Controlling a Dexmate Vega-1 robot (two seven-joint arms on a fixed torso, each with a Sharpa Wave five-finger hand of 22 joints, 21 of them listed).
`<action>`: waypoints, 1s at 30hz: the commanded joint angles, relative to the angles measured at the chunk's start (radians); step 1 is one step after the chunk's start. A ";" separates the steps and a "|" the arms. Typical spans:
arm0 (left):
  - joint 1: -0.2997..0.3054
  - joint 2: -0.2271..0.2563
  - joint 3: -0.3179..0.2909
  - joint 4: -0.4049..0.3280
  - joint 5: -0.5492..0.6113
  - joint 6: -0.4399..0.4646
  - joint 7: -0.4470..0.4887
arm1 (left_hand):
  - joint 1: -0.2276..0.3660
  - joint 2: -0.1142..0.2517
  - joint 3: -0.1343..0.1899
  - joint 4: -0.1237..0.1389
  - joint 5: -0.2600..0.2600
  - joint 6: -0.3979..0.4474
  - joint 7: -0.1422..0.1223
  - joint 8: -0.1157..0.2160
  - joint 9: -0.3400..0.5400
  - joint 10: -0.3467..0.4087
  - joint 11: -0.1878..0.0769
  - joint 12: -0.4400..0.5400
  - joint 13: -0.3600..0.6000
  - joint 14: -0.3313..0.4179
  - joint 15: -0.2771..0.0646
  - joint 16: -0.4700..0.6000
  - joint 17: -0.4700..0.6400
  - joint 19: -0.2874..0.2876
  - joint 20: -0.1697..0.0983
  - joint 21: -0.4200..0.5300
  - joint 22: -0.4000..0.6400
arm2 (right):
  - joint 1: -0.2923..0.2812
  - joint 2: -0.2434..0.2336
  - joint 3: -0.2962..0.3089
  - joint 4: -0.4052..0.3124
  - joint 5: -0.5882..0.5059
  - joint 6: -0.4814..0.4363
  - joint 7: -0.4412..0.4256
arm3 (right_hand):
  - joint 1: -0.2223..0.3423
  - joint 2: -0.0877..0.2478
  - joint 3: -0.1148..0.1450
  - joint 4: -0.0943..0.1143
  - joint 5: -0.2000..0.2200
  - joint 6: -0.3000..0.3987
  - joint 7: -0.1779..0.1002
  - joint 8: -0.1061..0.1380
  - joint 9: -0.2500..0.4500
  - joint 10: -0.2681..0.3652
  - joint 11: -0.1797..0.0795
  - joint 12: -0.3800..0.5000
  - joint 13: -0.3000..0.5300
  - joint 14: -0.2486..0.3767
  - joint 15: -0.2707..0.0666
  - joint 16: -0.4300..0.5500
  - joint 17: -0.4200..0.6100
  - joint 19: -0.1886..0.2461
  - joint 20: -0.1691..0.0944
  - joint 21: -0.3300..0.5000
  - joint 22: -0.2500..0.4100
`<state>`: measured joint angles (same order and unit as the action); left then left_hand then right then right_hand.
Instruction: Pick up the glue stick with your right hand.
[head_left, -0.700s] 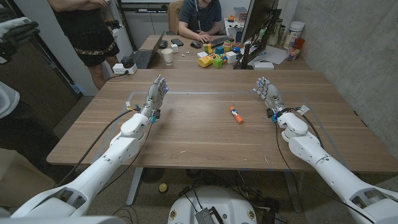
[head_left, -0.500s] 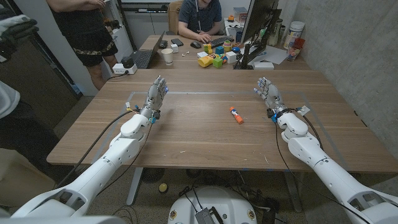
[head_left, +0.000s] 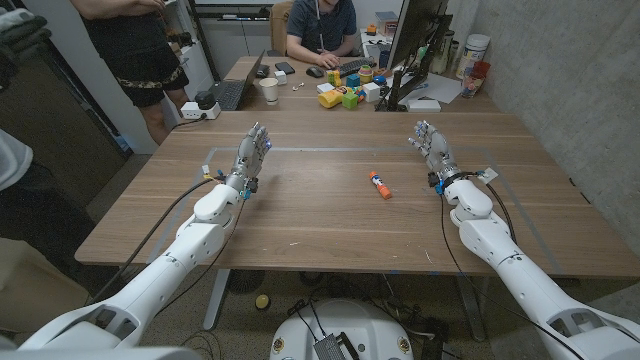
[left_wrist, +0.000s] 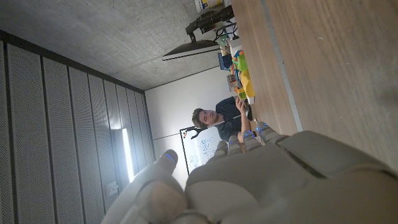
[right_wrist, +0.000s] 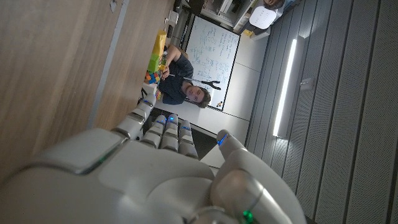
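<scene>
The small white glue stick with orange cap (head_left: 380, 185) lay centre-frame on the wooden worktop (head_left: 300, 210), label unreadable. Right hand (head_left: 431, 151) and left hand (head_left: 251, 152) stood apart from it, fingers spread, empty.

Beyond our counter (head_left: 300, 215) we see a second desk (head_left: 300, 85) with coloured blocks (head_left: 345, 92), a laptop (head_left: 232, 92), a paper cup (head_left: 269, 91), and a seated person (head_left: 320, 30).
</scene>
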<state>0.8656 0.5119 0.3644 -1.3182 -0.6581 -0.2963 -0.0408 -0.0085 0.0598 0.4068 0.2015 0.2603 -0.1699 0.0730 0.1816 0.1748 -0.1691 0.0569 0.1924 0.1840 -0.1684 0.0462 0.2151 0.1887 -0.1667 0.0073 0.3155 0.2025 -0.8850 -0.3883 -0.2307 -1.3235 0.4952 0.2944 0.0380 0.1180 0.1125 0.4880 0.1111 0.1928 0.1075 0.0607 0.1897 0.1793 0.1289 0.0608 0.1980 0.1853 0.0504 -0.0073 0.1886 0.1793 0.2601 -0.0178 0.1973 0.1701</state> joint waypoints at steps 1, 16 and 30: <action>-0.008 -0.008 0.001 0.017 -0.002 -0.006 -0.011 | 0.000 0.128 0.005 0.000 0.003 -0.090 0.004 0.004 0.003 -0.151 0.006 0.004 0.002 -0.215 0.002 0.006 0.001 -0.074 0.003 0.002 0.004 | -0.014 0.005 0.027 -0.041 -0.073 0.042 -0.046 | 0.014 0.026 0.005 -0.009 0.002 0.019 -0.003 0.010 0.005 0.014 -0.002 0.007 0.004 0.011 0.000 0.007 0.002 0.010 0.001 0.008 0.005; -0.019 -0.013 0.001 0.034 -0.002 -0.006 -0.018 | -0.001 0.127 0.003 0.000 0.003 -0.089 0.003 0.004 0.003 -0.150 0.007 0.003 0.002 -0.214 0.002 0.005 0.001 -0.074 0.004 0.001 0.004 | -0.093 -0.058 0.028 -0.164 -0.215 0.172 -0.280 | 0.030 0.032 0.007 -0.023 0.002 0.041 -0.012 0.015 0.006 0.039 -0.007 0.012 0.005 0.033 -0.005 0.012 0.000 0.020 -0.003 0.010 0.005; -0.032 -0.021 0.004 0.054 -0.002 -0.010 -0.030 | -0.001 0.127 0.000 0.000 0.004 -0.089 0.004 0.004 0.003 -0.149 0.008 0.003 0.002 -0.214 0.003 0.004 0.001 -0.074 0.005 0.001 0.004 | -0.120 -0.178 -0.037 -0.262 -0.456 0.171 -0.621 | 0.044 0.049 0.016 -0.030 0.002 0.067 -0.014 0.020 0.006 0.063 -0.006 0.016 0.005 0.056 -0.007 0.017 0.001 0.033 -0.002 0.013 0.005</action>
<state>0.8433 0.4964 0.3657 -1.2780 -0.6603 -0.3046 -0.0618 -0.0086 0.0598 0.4067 0.2014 0.2603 -0.1698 0.0730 0.1816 0.1747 -0.1689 0.0568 0.1923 0.1838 -0.1683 0.0461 0.2150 0.1885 -0.1666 0.0073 0.3155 0.2022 -0.9830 -0.4876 -0.2260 -1.5184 0.1828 0.4616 -0.3713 0.1459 0.1289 0.4998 0.0853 0.1928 0.1628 0.0482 0.2017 0.1841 0.1788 0.0537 0.2090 0.1885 0.0934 -0.0144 0.2002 0.1794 0.2820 -0.0211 0.2050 0.1699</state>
